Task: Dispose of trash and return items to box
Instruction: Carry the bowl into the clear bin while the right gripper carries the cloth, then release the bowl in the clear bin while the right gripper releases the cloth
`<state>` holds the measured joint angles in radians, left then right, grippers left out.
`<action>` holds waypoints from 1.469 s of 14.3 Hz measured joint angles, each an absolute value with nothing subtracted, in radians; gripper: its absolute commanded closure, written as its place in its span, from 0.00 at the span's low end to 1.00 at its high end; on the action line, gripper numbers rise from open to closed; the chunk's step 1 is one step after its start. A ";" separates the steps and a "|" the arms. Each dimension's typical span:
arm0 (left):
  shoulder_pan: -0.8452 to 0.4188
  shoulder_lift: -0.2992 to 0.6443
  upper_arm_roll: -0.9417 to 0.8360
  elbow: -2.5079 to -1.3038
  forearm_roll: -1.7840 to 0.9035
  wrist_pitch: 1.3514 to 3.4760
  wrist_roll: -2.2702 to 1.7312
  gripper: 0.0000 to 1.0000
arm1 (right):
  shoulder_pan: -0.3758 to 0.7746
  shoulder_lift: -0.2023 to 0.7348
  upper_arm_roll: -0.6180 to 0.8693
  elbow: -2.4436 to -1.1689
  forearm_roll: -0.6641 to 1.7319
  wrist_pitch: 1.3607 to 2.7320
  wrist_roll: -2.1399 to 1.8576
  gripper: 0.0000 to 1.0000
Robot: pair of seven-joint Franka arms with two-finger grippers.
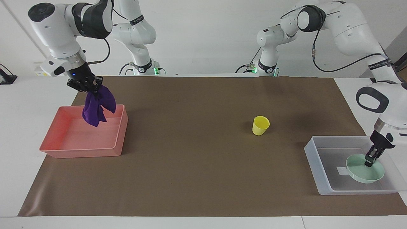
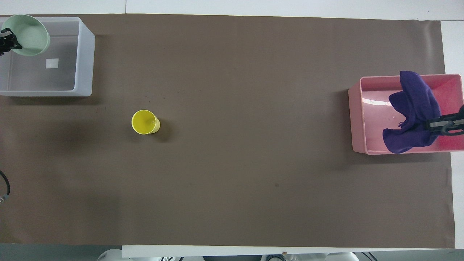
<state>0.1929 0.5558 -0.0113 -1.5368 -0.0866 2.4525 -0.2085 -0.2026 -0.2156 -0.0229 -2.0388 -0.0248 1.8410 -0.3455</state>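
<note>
My left gripper (image 1: 370, 160) is shut on the rim of the mint-green bowl (image 1: 365, 173) and holds it over the translucent box (image 1: 313, 159). The bowl does not touch the bottom. The overhead view shows the bowl (image 2: 30, 34), the left gripper (image 2: 7, 40) and the box (image 2: 84, 54). My right gripper (image 1: 85, 86) is shut on the purple cloth (image 1: 95, 108), which hangs over the pink bin (image 1: 79, 152). The cloth (image 2: 413, 112) also shows in the overhead view. The yellow cup (image 1: 260, 125) stands upright on the mat, nearer to the robots than the box.
The pink bin (image 2: 357, 116) sits at the right arm's end of the brown mat (image 1: 197, 165) and the box at the left arm's end. The cup (image 2: 145, 122) stands between them, closer to the box.
</note>
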 measured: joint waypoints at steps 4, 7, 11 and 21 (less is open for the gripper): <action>0.192 0.580 -0.011 -1.582 -0.086 2.467 -0.195 0.29 | -0.293 -0.210 -0.024 -2.051 -0.025 1.843 -0.423 1.00; 0.191 0.580 -0.011 -1.601 -0.086 2.502 -0.177 0.07 | -0.304 -0.167 -0.023 -2.071 -0.025 1.915 -0.423 1.00; 0.186 0.525 -0.015 -1.558 -0.086 2.493 -0.174 0.01 | -0.310 -0.033 -0.023 -2.075 -0.025 2.044 -0.423 0.98; 0.103 0.104 -0.019 -1.659 -0.086 1.793 -0.173 0.00 | -0.311 0.041 -0.020 -2.071 -0.023 2.096 -0.423 0.01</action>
<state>0.1032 0.1040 -0.0194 -1.6593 -0.0864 1.7935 -0.1726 -0.3114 0.0414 -0.0201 -2.0715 -0.0233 2.0959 -0.4229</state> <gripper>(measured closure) 0.000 0.489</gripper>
